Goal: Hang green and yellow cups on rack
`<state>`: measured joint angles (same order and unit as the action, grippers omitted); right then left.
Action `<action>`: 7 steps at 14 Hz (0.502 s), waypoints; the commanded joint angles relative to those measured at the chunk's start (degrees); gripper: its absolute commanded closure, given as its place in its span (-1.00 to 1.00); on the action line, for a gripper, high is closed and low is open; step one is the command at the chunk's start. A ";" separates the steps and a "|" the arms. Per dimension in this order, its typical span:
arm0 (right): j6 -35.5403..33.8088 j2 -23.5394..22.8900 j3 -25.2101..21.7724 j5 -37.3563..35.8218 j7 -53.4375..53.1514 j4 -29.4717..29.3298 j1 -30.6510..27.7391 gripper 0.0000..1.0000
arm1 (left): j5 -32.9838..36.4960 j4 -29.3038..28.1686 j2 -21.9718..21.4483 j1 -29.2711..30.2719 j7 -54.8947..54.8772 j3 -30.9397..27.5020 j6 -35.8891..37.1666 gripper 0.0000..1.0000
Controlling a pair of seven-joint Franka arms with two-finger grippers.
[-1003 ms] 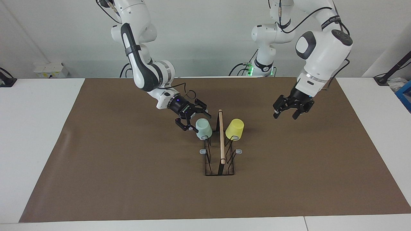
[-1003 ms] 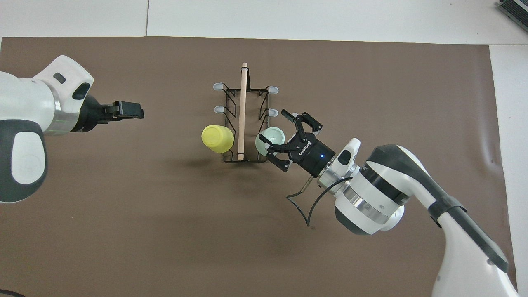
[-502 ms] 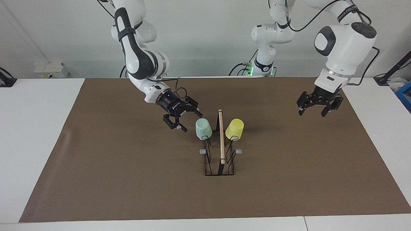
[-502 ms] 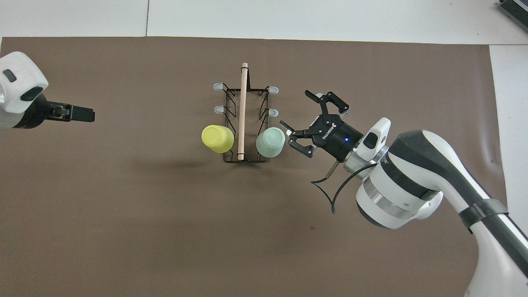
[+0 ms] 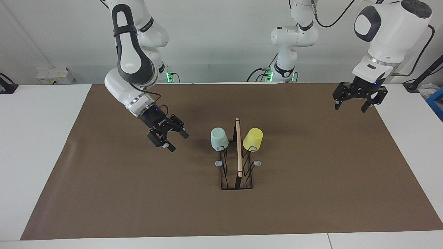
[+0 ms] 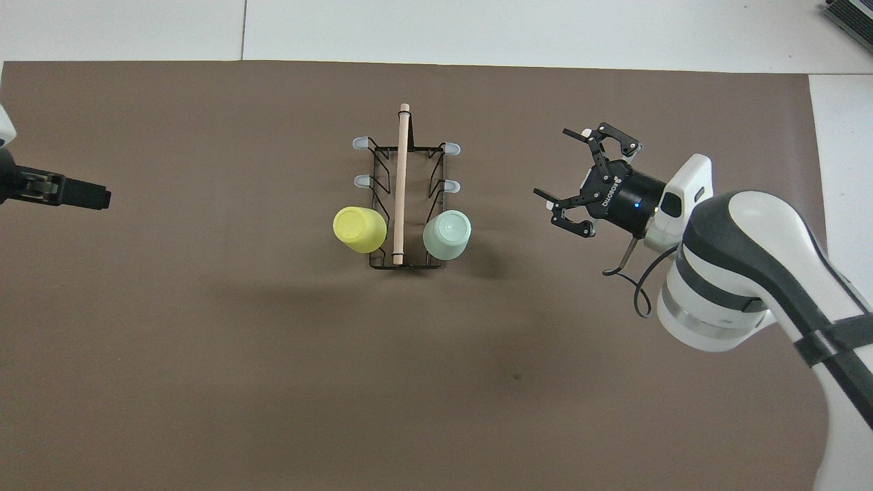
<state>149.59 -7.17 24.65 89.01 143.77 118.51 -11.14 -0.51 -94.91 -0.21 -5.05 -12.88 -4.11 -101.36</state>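
Both cups up on the rack [image 5: 236, 173], upside down on the pair of prongs nearest the robots: green cup [image 5: 219, 138] on the side toward the right arm's end of the table, yellow cup [image 5: 253, 139] on the side toward the left arm's end, wooden rod [image 5: 238, 147] running between them. Four grey-tipped prongs bare farther along the frame.

Right gripper [image 5: 168, 136] hanging over bare brown mat [image 5: 121, 193], well apart from the green cup, fingers spread wide with nothing between them. Plain from overhead too: right gripper [image 6: 588, 183] splayed open, a clear stretch of mat between it and the green cup [image 6: 447, 234].

Left gripper [image 5: 359, 98] up over the mat's edge at the left arm's end of the table, far from the yellow cup, jaws apart and holding nothing. From overhead, only a dark sliver of the left gripper [image 6: 71, 194] poking in at the frame's border, the rest cut off.

Plenty of open mat all round the rack, white table [image 5: 41, 145] showing past the mat's edges. Cup mouths and the prong tips inside them hidden by the cup walls; yellow cup [image 6: 359, 229] seen from overhead as little more than its base.
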 commanded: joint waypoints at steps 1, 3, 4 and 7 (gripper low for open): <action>0.00 0.85 0.32 -11.18 -1.12 0.32 -3.09 -0.96 | 1.91 4.46 0.56 -0.93 -0.65 -0.64 5.64 -1.00; -1.66 0.85 0.31 -17.44 -1.12 0.49 -5.89 -0.96 | 1.91 5.26 0.39 -0.84 -0.65 -0.20 8.19 -1.00; -2.54 0.85 0.23 -20.07 -1.29 0.49 -7.39 -0.96 | 1.65 5.26 0.13 -0.84 -0.39 0.32 9.07 -1.00; -3.95 1.89 -0.21 -29.65 -11.00 0.23 -9.42 -0.98 | 1.74 4.82 -0.58 -0.31 1.89 2.96 10.57 -1.00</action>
<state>147.33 -7.13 24.32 64.95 139.81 118.40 -19.54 0.10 -90.63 -0.33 -5.08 -12.48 -1.97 -92.75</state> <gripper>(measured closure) 0.009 0.000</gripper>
